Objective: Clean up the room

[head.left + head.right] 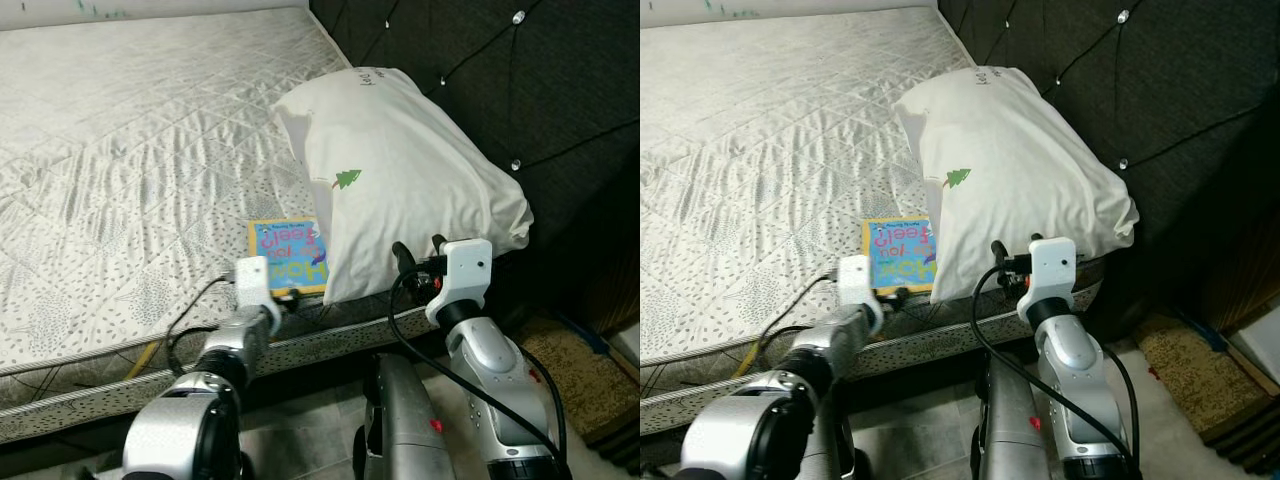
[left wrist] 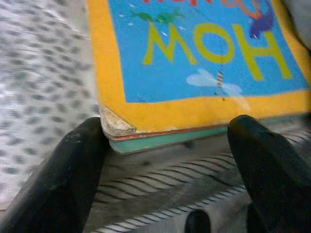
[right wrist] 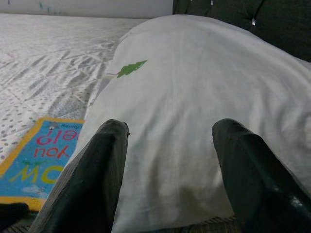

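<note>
Head views: a bare quilted mattress [image 1: 130, 150] with a grey patterned cover sits against a dark tufted headboard [image 1: 520, 80]. A white pillow [image 1: 400, 170] with a small green tree mark lies at the bed's right end, near the headboard. A thin book [image 1: 290, 256] lies flat at the near edge of the mattress, its right side tucked under the pillow. Its cover is blue with a yellow border and large coloured letters. The left gripper [image 1: 890, 296] is at the mattress edge, right at the book's near side. The right gripper [image 1: 418, 250] is just in front of the pillow's near end.

Left wrist view: the book's worn, peeling corner sits between the two black fingers [image 2: 63, 174], which are spread wide and not clamped on it.

Right wrist view: the fingers [image 3: 92, 179] are spread wide, with the pillow straight ahead and the book beside it.
</note>
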Tool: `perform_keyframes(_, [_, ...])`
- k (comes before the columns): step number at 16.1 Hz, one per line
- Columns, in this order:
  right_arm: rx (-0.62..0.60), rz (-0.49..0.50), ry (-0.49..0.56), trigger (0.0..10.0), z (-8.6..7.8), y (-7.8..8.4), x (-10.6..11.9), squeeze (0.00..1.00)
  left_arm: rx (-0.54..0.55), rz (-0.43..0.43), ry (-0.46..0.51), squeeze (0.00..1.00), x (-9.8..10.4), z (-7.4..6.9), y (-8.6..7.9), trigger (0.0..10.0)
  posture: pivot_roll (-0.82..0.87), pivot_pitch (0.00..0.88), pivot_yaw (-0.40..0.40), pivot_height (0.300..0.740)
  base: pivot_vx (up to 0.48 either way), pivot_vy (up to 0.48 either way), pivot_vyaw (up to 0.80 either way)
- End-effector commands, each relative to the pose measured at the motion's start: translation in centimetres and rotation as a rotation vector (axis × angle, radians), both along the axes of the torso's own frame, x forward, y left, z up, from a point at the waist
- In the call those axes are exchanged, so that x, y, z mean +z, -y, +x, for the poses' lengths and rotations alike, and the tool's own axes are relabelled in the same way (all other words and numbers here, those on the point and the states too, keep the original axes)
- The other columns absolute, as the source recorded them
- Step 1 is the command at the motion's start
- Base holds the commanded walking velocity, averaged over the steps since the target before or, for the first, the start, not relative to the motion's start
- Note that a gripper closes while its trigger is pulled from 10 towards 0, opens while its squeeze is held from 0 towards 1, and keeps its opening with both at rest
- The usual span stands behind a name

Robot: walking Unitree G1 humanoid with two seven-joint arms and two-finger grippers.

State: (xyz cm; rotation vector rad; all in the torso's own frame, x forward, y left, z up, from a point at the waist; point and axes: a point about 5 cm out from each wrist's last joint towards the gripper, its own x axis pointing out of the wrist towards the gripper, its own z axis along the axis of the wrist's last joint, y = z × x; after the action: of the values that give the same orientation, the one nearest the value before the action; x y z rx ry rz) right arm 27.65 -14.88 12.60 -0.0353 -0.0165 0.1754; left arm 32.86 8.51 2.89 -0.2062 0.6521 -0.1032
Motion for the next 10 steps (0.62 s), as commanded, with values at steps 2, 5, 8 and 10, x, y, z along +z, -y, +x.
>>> perform_keyframes(2, [-0.012, -0.006, 0.011, 10.0, -0.1, 0.3, 0.5, 0.0, -0.027, -0.002, -0.009, 0.0, 0.0, -0.1, 0.7, 10.0, -0.16, 0.132, -0.004, 0.538, 0.0, 0.0, 0.0])
perform_keyframes(5, [-0.003, -0.006, 0.013, 10.0, 0.2, 0.1, 0.5, 0.0, -0.048, -0.011, -0.007, 0.0, -0.1, -0.3, 1.5, 10.0, -0.15, 0.123, -0.006, 0.538, 0.0, 0.0, 0.0])
perform_keyframes(8, [-0.001, -0.005, 0.013, 10.0, 0.3, 0.0, 0.5, 0.0, -0.043, -0.028, 0.007, 0.0, 0.1, -0.2, 1.7, 10.0, -0.15, 0.118, -0.006, 0.538, 0.0, 0.0, 0.0])
perform_keyframes(10, [0.0, -0.005, 0.012, 10.0, 0.3, 0.0, 0.5, 0.0, -0.026, -0.043, 0.02, 0.0, 0.3, -0.1, 1.6, 10.0, -0.15, 0.114, -0.006, 0.538, 0.0, 0.0, 0.0])
